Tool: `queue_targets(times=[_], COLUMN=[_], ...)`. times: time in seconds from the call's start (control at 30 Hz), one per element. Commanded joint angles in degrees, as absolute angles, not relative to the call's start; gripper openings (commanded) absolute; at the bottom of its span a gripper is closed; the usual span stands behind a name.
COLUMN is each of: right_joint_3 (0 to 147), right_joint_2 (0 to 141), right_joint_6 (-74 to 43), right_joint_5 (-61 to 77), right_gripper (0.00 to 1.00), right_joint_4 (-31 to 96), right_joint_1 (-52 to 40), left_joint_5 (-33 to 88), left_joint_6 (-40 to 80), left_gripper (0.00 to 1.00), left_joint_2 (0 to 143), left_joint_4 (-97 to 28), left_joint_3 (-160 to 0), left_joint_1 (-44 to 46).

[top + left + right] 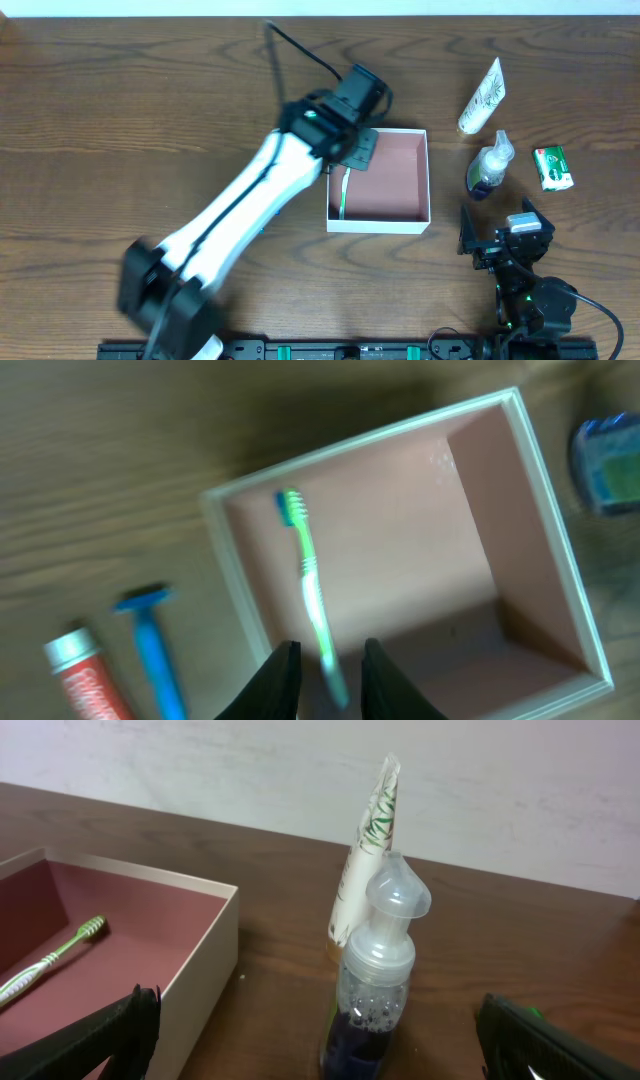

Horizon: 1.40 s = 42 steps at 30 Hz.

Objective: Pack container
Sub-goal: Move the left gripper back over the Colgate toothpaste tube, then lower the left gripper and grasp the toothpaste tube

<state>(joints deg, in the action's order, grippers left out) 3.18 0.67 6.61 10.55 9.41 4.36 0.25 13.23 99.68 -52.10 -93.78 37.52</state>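
The container [400, 222] is a shallow square white-walled box with a pink inside, at the table's middle. A green toothbrush [305, 560] lies in it along its left wall [240, 560], and shows there from overhead too [343, 195]. My left gripper [331, 643] hovers over the brush's head end, jaws slightly apart, with a gap on each side of the brush. From overhead that gripper [352, 150] is above the box's left rear corner. My right gripper [503, 232] is wide open right of the box, with a clear pump bottle [375, 990] standing just ahead between its fingers.
A blue razor [150, 645] and a red toothpaste tube [85, 680] lie on the table left of the box, under my left arm. A white tube [483, 97], the pump bottle [489, 165] and a small green packet [552, 167] sit at the right.
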Motion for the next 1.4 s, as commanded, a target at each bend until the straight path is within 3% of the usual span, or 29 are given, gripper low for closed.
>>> queue_targets(times=[0.0, 0.3, 0.37, 0.5, 0.8, 1.37], right_joint_3=[2.90, 2.90, 2.90, 2.90, 2.90, 2.90], right_joint_2=[0.30, 0.30, 0.30, 0.30, 0.30, 0.30], right_joint_6=[7.38, 7.38, 7.38, 7.38, 7.38, 7.38], right_joint_5=[10.55, 10.55, 10.55, 10.55, 10.55, 10.55], right_gripper=[0.99, 0.99, 0.99, 0.99, 0.99, 0.99], right_joint_4=[9.47, 9.47, 9.47, 9.47, 9.47, 9.47], right_joint_1=[3.68, 3.68, 3.68, 3.68, 3.68, 3.68], left_joint_5=[-5.67, -4.93, -4.93, -4.19, 1.80, 3.88], left_joint_6=[12.91, 14.94, 14.94, 15.03, 10.66, 7.07], left_gripper=[0.22, 0.23, 0.24, 0.35, 0.41, 0.41], left_joint_2=[94.74, 94.00, 94.04, 94.04, 94.26, 94.50], left_joint_4=[-56.29, -65.30, -64.31, -60.23, -49.01, -40.56], left_joint_3=[-94.74, -91.46, -88.71, -81.80, -68.79, -59.77], left_joint_1=[34.26, 22.44, 21.02, 18.28, 12.12, 10.68])
